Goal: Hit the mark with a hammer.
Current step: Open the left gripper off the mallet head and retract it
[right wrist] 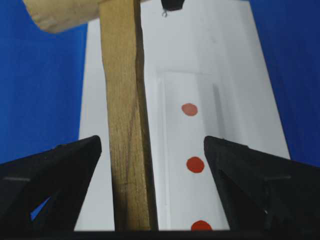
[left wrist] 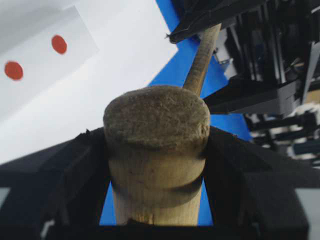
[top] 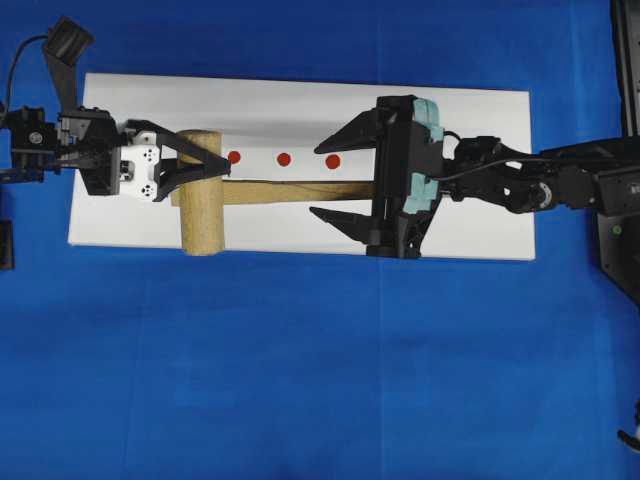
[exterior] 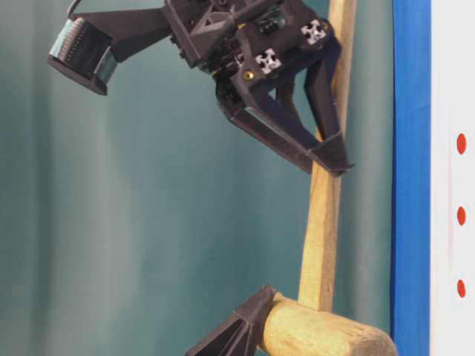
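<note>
Now the left gripper (top: 205,170) clamps the hammer (top: 200,200) head; right gripper (top: 335,180) fingers gape around the handle, and must close next.

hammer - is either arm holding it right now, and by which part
The left gripper holds the hammer by its thick head, jaws clamped on both sides. The right gripper is open around the handle, jaws clear of it.

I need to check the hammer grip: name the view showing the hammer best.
Overhead: the whole hammer, head between the left gripper fingers. Left wrist shows the head and part of the handle; right wrist mostly handle; table-level a partial side view.
</note>
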Tool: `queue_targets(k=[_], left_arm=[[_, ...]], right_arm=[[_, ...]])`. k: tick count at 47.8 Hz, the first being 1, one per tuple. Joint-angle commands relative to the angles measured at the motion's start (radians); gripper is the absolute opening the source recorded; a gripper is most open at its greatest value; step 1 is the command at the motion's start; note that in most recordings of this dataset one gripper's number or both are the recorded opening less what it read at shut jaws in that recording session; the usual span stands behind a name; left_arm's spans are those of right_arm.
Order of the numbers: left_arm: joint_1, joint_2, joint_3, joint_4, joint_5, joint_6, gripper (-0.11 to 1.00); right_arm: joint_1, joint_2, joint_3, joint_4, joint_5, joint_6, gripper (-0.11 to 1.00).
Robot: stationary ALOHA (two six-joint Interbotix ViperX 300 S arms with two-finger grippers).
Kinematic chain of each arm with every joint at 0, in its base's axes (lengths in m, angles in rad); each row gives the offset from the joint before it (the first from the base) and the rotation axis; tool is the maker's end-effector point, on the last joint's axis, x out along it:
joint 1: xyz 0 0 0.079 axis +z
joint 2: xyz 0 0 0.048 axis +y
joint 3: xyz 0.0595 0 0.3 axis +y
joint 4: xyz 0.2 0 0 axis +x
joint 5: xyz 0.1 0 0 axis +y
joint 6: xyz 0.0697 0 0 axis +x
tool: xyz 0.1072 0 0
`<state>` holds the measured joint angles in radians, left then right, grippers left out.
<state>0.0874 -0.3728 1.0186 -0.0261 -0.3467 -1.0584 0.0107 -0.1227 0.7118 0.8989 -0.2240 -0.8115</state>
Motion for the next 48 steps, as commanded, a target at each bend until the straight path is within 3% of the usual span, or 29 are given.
queue_targets(k=[1, 12, 16, 27, 29, 48], left_arm=[[-0.003, -0.025, -0.031, 0.002, -0.008, -0.018, 0.47], [-0.003, -0.026, -0.032, 0.002, -0.008, -0.023, 0.47], [-0.003, -0.026, -0.031, 0.002, -0.003, -0.023, 0.47], [0.005, -0.026, -0.032, 0.002, 0.023, -0.018, 0.47], [0.009, -0.028, -0.032, 0.003, 0.021, -0.011, 0.47], [0.017, -0.040, -0.044, 0.002, 0.040, -0.021, 0.48]], right_arm=[[0.002, -0.003, -0.031, -0.012, -0.002, -0.002, 0.88], [0.002, 0.021, -0.040, -0.035, 0.003, -0.002, 0.86], [0.002, 0.031, -0.043, -0.057, 0.005, -0.003, 0.80], [0.002, 0.029, -0.046, -0.087, 0.052, -0.005, 0.16], [0.002, 0.029, -0.048, -0.087, 0.055, -0.005, 0.09], [0.002, 0.031, -0.048, -0.087, 0.060, -0.005, 0.08]])
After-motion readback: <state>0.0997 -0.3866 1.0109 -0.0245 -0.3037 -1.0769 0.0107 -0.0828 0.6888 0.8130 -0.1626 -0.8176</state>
